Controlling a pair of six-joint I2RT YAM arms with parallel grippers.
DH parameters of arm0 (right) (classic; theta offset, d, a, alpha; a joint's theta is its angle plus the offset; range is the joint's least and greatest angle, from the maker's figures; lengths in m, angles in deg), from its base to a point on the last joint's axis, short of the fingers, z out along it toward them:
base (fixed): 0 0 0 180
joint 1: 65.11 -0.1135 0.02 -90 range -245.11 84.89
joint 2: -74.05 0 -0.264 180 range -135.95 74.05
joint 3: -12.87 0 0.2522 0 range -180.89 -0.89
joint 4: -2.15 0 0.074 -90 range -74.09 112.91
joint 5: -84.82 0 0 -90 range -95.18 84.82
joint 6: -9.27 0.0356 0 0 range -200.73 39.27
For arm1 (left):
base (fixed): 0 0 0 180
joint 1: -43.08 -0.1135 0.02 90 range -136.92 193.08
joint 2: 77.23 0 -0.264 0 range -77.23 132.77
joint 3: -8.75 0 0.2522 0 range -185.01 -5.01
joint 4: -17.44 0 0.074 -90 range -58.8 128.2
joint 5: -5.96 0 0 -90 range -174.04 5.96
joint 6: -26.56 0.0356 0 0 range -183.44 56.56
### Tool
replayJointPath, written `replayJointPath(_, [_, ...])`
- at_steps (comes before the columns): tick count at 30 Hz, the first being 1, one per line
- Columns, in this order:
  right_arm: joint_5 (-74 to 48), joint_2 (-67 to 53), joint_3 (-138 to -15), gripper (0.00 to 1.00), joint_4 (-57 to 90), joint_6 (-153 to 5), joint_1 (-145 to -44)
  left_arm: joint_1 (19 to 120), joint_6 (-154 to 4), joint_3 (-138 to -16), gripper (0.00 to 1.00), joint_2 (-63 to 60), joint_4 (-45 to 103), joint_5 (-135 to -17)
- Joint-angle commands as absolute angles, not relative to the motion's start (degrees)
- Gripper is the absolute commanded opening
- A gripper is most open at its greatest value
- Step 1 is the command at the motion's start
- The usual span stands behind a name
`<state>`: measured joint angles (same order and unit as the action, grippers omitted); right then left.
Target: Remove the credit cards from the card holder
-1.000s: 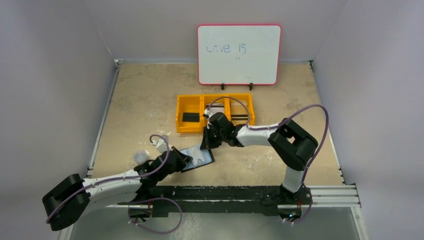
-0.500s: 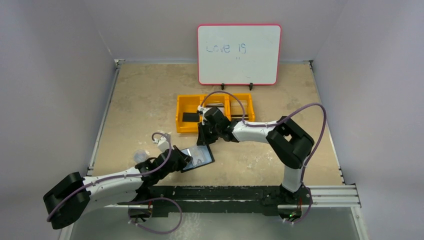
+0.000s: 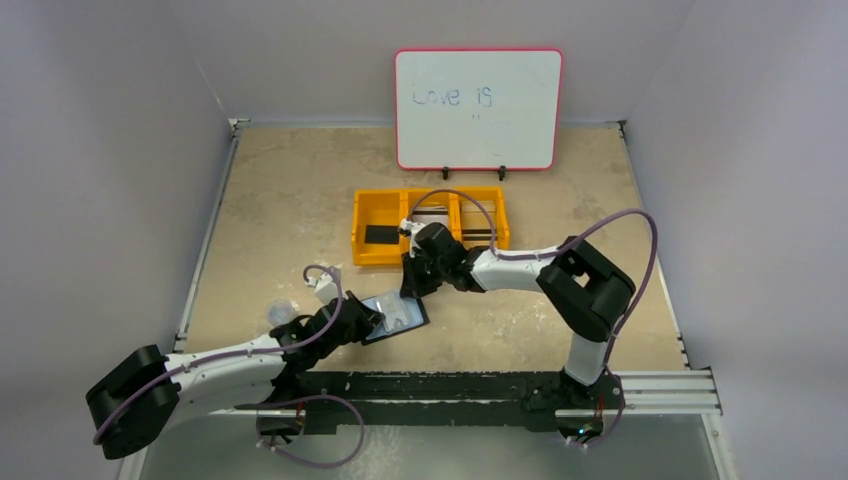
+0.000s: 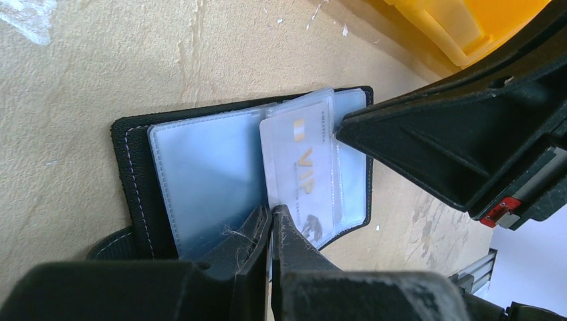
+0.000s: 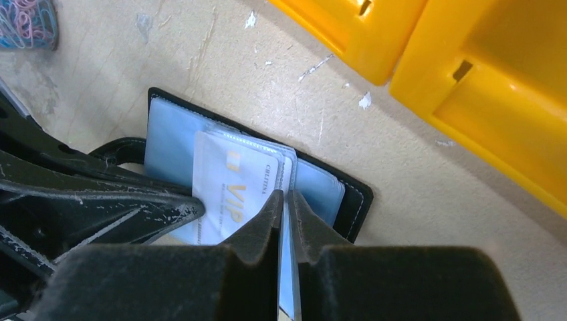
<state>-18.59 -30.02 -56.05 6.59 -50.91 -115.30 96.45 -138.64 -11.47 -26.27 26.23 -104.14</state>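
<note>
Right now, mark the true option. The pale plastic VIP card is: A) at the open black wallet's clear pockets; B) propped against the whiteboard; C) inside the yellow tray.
A: the pale plastic VIP card lies against the clear pockets of the open black leather-like card holder, outside the yellow tray.

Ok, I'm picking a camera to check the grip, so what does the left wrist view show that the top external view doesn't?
Only the left wrist view: the VIP lettering on the credit card, the clear pockets, and the left hand closed at that card's near edge. Only the top external view: the whiteboard and the whole yellow tray with a small black rectangle inside. Both: the open card holder on the table, with the right hand at its far side.
</note>
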Motion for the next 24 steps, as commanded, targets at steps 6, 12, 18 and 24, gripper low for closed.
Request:
replayJointPath(6, [-16.1, -25.5, -54.9, 0.09, 5.0, -48.3, -117.3, 96.1, -135.5, -11.1, 0.0, -25.0, 34.5, -106.6])
replayJointPath(12, [-18.3, -29.2, -53.4, 0.09, 3.5, -45.5, -117.3, 96.1, -135.0, -11.0, 0.0, -25.5, 36.0, -106.5])
replayJointPath(18, [-14.3, -31.8, -51.3, 0.07, 5.9, -42.4, -117.5, 96.0, -134.5, -11.5, 0.0, -27.8, 39.1, -106.9])
replayJointPath(24, [-13.1, -32.7, -49.6, 0.05, 6.7, -40.0, -117.5, 96.1, -135.0, -12.2, 0.0, -29.6, 42.8, -107.9])
